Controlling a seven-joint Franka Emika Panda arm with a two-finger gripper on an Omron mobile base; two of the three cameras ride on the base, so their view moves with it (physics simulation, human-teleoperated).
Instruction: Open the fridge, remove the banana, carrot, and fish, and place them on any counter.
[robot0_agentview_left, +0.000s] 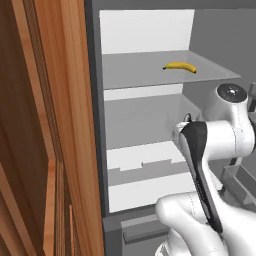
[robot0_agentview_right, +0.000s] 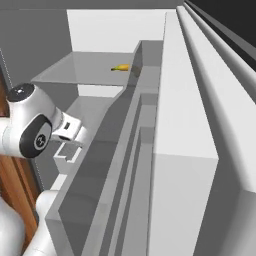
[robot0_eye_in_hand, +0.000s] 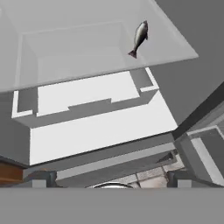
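Open fridge: banana upper shelf, fish lower.

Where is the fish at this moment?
In the hand view, the fish lies on a grey shelf inside the open fridge, near the shelf's right front corner.

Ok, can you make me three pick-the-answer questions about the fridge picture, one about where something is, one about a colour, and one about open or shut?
1. Where does the small curved yellow banana lie?
A. on the upper grey shelf
B. on the floor
C. in the gripper

2. What colour is the small fish?
A. bright orange
B. dark grey with a silvery sheen
C. green

3. How is the tall grey fridge?
A. shut
B. open
C. tipped over

Answers:
1 A, it rests on the top shelf in the left base view.
2 B, as the hand view shows.
3 B, its white inside and shelves are in plain sight.
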